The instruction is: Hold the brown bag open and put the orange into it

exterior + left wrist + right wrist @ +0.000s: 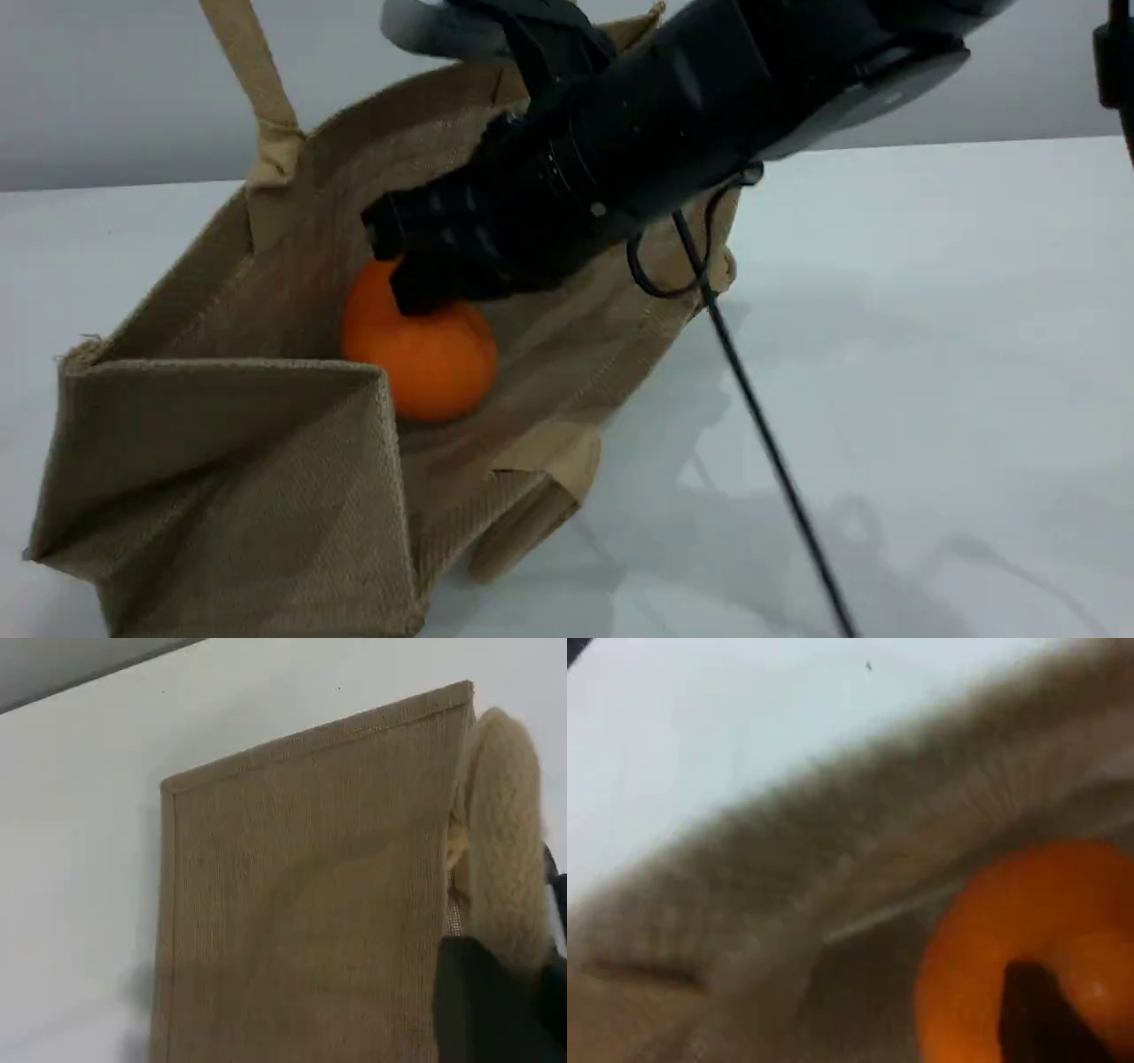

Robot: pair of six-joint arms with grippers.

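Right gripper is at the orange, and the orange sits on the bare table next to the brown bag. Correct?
Not quite. The right gripper is at the orange, but the orange is inside the open brown bag, not out beside it. The scene view shows it within the bag's mouth, with bag fabric around it.

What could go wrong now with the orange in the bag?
The bag lies on its side, so the orange might roll out of the open mouth. The handle is held up by the left gripper; if it slips, the top could flop onto the right gripper.
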